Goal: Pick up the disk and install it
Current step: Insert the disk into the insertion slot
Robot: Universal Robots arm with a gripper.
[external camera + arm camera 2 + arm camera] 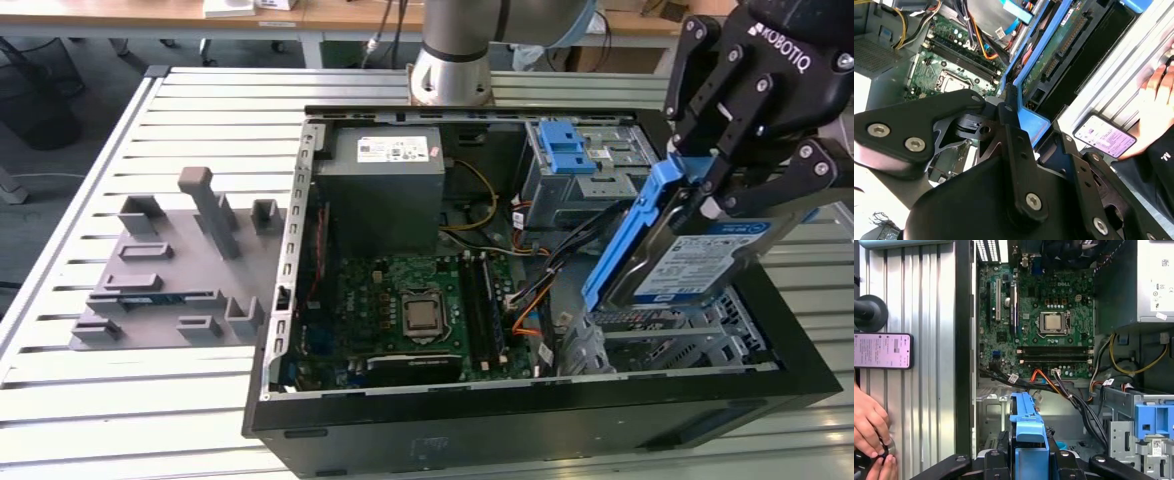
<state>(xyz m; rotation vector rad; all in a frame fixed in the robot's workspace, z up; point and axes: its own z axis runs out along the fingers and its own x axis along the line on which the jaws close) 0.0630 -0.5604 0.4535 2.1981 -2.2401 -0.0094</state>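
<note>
My gripper (750,200) is shut on the disk (698,266), a silver drive with a blue-and-white label in a blue carrier bracket (625,240). I hold it tilted, nearly on edge, over the exterior view's right side of the open computer case (534,420), just above a metal drive cage (674,335). In the second wrist view the disk's green circuit-board underside (1054,45) runs away from the gripper (1021,117). In the first wrist view the blue bracket (1026,425) sticks out from between the fingers (999,460).
Inside the case lie the motherboard (400,310), a grey power supply (387,170), loose cables (534,290) and a drive bay (587,175) topped by a blue latch (563,145). A grey fixture (174,270) stands on the slatted table. A phone (881,351) and a person's hand (869,425) are beside the case.
</note>
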